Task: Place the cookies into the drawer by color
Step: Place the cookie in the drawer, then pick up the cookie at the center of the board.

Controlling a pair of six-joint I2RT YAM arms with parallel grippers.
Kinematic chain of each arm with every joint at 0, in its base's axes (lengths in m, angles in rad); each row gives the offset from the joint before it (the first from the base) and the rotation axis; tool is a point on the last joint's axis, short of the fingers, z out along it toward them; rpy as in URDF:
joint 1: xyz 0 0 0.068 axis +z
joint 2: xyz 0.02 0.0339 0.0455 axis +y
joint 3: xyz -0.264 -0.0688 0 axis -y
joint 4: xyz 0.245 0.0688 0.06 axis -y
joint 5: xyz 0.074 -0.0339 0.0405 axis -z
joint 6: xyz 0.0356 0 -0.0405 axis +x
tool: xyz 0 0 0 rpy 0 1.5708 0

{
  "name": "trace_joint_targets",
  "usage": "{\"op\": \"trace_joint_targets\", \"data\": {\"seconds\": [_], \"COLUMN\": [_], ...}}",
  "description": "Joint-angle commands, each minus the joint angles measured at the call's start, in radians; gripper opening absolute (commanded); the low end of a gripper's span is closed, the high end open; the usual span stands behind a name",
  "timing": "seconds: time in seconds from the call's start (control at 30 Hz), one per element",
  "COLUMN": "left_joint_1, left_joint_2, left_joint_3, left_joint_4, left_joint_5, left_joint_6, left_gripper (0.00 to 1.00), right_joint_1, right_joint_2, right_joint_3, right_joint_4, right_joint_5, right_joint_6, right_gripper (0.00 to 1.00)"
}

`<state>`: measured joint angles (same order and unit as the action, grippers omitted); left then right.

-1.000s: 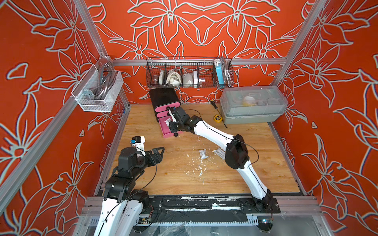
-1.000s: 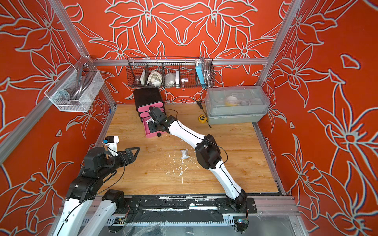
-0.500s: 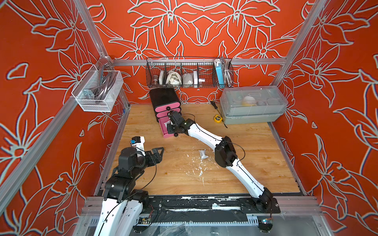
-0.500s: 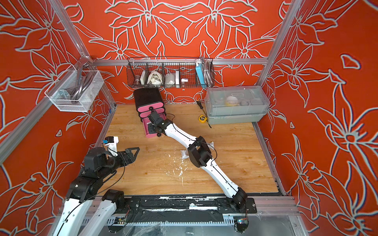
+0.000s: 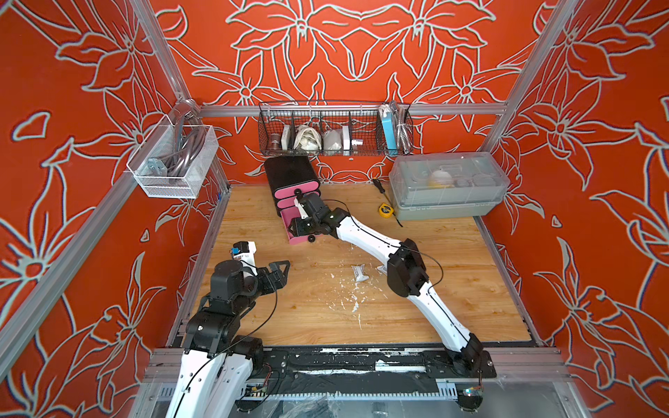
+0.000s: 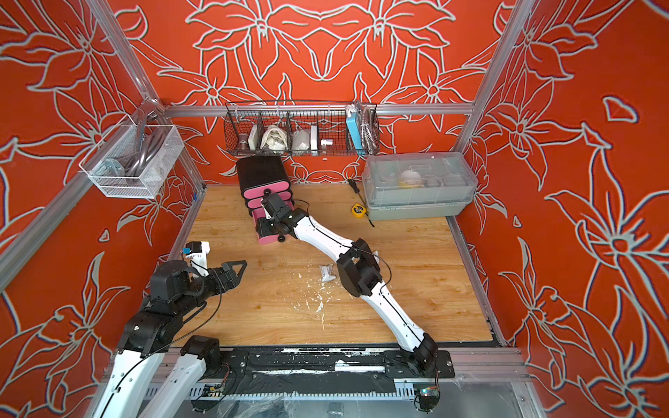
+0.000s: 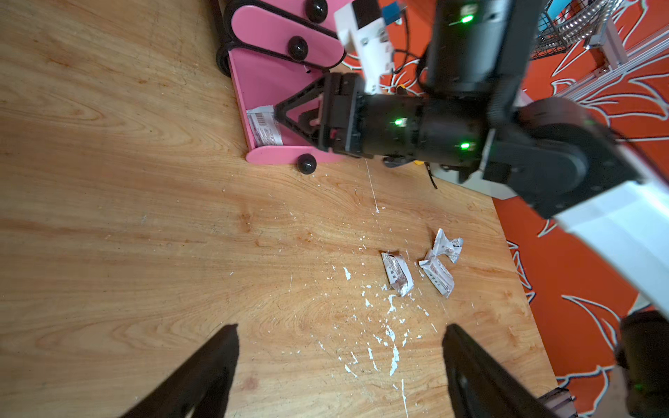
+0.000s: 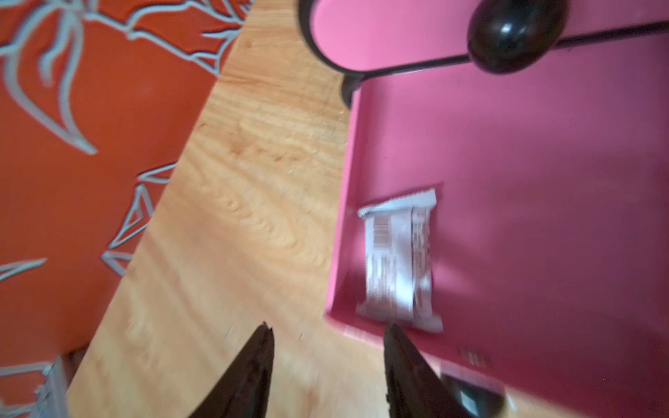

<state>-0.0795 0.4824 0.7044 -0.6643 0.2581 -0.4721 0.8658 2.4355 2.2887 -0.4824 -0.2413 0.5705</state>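
The drawer is a small black chest (image 5: pixel 289 173) at the back, and its bottom pink tray (image 5: pixel 297 241) is pulled out over the table. My right gripper (image 5: pixel 294 228) hovers at the open tray's front corner. It is open, with nothing between its fingers (image 8: pixel 402 356). One white-wrapped cookie (image 8: pixel 398 260) lies flat inside the tray beside those fingers. Three more white cookies (image 7: pixel 397 273) lie together mid-table; in both top views the right arm's elbow partly covers them (image 6: pixel 327 273). My left gripper (image 5: pixel 280 269) hangs wide open and empty over the front left of the table.
A grey lidded box (image 5: pixel 447 184) stands at the back right, with a yellow tape measure (image 5: pixel 385 210) and a screwdriver (image 5: pixel 378 184) beside it. A wire basket (image 5: pixel 335 130) hangs on the back wall and a mesh basket (image 5: pixel 173 159) on the left wall. White flecks (image 5: pixel 347 300) dot the table.
My right gripper has opened over the pulled-out tray, and the white cookie now lies loose inside it. The right elbow has dropped and swung. The left arm has stayed still.
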Motion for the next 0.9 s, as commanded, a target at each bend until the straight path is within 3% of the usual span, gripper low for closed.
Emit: {"op": "trace_joint_targets", "data": {"seconds": [0.0, 0.1, 0.2, 0.27, 0.4, 0.57, 0.73, 0.87], "left_joint_1": [0.004, 0.004, -0.011, -0.063, -0.275, -0.529, -0.664, -0.720], "left_joint_2": [0.016, 0.042, 0.079, 0.109, 0.184, 0.414, 0.693, 0.894], "left_joint_3": [0.000, -0.003, -0.032, -0.047, -0.025, 0.056, 0.158, 0.257], "left_joint_4": [0.009, 0.035, 0.112, 0.168, 0.205, 0.262, 0.279, 0.287], "left_joint_5": [0.017, 0.083, 0.163, 0.157, -0.025, -0.228, -0.330, -0.376], "left_joint_6": [-0.002, -0.036, -0.165, -0.245, -0.285, -0.309, -0.309, -0.307], "left_gripper": [0.87, 0.86, 0.86, 0.86, 0.85, 0.85, 0.85, 0.86], "right_joint_1": [-0.031, -0.085, -0.150, -0.198, -0.254, -0.267, -0.266, -0.267], "right_joint_2": [-0.262, -0.488, -0.707, -0.839, -1.083, -1.389, -1.677, -1.894], "right_joint_3": [-0.177, -0.478, -0.743, -0.885, -1.092, -1.354, -1.595, -1.723], "right_joint_4": [0.052, 0.141, 0.200, 0.186, 0.088, 0.013, -0.050, -0.116], "right_joint_5": [-0.060, -0.094, -0.095, -0.084, 0.016, 0.164, 0.175, 0.163], "right_joint_6": [-0.080, -0.087, -0.103, -0.125, -0.199, -0.188, -0.021, 0.105], "right_gripper": [0.54, 0.54, 0.55, 0.56, 0.60, 0.64, 0.65, 0.65]}}
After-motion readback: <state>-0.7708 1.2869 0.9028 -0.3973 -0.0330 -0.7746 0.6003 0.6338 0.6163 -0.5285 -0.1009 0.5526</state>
